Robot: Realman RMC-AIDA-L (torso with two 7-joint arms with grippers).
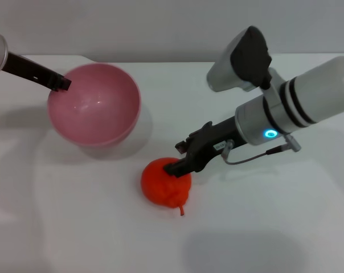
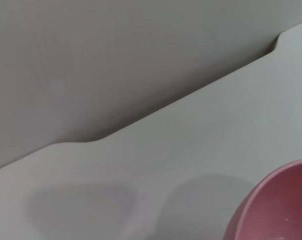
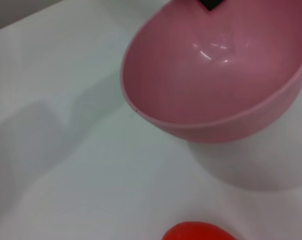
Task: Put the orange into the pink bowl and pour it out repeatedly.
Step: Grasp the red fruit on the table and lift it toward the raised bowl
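While the small red-orange, knobby orange (image 1: 165,182) lies low-centre outside the empty glossy pink plastic bowl (image 1: 94,104), the right gripper (image 1: 177,166) is open just over it, left gripper (image 1: 61,84) gripping the bowl's rim.

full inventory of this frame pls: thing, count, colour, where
orange: 1, red-orange, on the table in front of the bowl, stalk pointing toward the robot.
pink bowl: 1, pink, empty, tilted, on the robot's left side of the table.
table: 1, white, under everything.
left hand: 1, black, at the bowl's left rim, gripping it.
right hand: 1, black fingers on a silver-white arm, down on top of the orange; open.
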